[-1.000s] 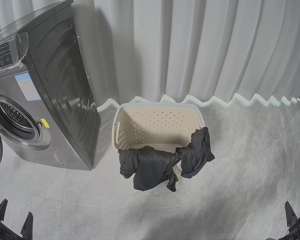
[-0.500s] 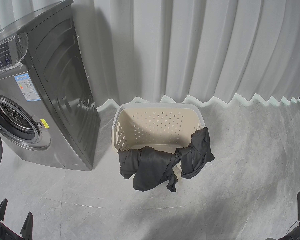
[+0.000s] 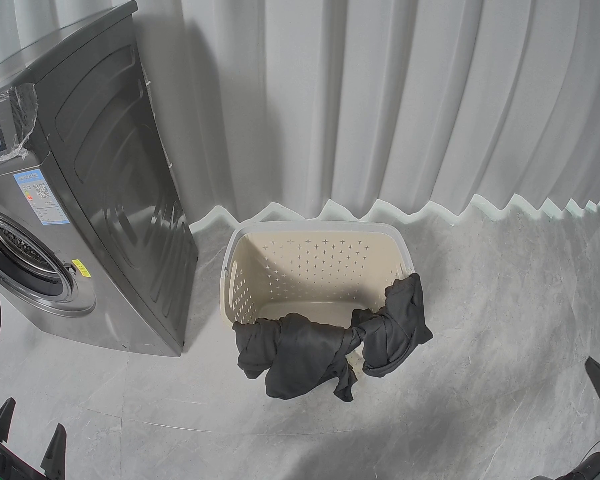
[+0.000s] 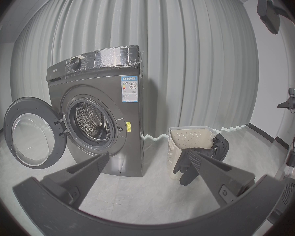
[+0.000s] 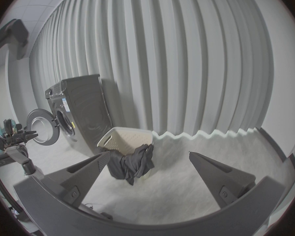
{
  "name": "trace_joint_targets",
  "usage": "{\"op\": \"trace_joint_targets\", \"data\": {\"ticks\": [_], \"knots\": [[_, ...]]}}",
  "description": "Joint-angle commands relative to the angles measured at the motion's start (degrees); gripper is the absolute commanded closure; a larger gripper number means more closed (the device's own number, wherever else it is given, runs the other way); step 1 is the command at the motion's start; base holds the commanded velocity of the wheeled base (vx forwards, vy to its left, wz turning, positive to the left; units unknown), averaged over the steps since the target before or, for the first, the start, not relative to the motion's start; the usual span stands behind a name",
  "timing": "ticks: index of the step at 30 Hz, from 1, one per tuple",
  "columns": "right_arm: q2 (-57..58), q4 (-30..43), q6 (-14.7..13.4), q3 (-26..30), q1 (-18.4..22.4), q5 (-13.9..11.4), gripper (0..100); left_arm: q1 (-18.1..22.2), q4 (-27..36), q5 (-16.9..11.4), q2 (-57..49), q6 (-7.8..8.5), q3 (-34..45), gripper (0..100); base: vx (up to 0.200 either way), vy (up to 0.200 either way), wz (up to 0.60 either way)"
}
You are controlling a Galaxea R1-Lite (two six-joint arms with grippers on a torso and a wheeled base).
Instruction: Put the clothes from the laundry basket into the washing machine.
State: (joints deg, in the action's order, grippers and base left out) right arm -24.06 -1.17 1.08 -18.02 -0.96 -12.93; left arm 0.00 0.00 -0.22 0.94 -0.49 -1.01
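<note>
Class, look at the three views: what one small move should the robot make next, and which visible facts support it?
Probably advance the open right claw towards the dark clothes draped over the laundry basket's near rim. It and the left claw are empty and well short of the basket, and the washing machine's door already stands open.

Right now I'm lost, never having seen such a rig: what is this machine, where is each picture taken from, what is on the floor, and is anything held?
It is a robot with two arms. One picture looks down from its head; the other two look out from each wrist. The left gripper and right gripper are open and hold nothing. On the floor stand a washing machine, its door open, and a laundry basket beside it, with dark clothes draped over its near rim.
</note>
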Motion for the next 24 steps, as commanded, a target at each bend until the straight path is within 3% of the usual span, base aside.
{"op": "trace_joint_targets", "data": {"ticks": [1, 4, 10, 13, 19, 24], "knots": [[-32.45, -7.53, -1.52, -2.64, -3.43, -4.12, 0, 0.0, 0.0, 0.04, -0.94, -0.04, 1.01, 0, 0.0, 0.0, 0.0], [-38.16, -11.4, -3.28, -2.81, -3.78, -4.03, 0, 0.0, 0.0, 0.04, -0.94, 0.05, 1.01, 0, 0.0, 0.0, 0.0], [-45.9, -16.67, -3.46, -1.76, -7.56, -1.48, 0, 0.0, 0.0, 0.04, -0.94, 0.05, 1.01, 0, 0.0, 0.0, 0.0], [-50.55, -22.74, -3.55, 0.0, -9.23, 0.01, 0, 0.0, 0.0, 0.04, -0.94, 0.05, 1.01, 0, 0.0, 0.0, 0.0], [-59.26, -30.03, -3.72, 1.32, -9.67, 0.81, 0, 0.0, 0.0, 0.04, -0.94, 0.05, 1.01, 0, 0.0, 0.0, 0.0], [-63.21, -30.73, -11.1, 0.53, -13.63, 1.42, 0, 0.0, 0.0, 0.04, -0.94, 0.05, 1.01, 0, 0.0, 0.0, 0.0]]}}
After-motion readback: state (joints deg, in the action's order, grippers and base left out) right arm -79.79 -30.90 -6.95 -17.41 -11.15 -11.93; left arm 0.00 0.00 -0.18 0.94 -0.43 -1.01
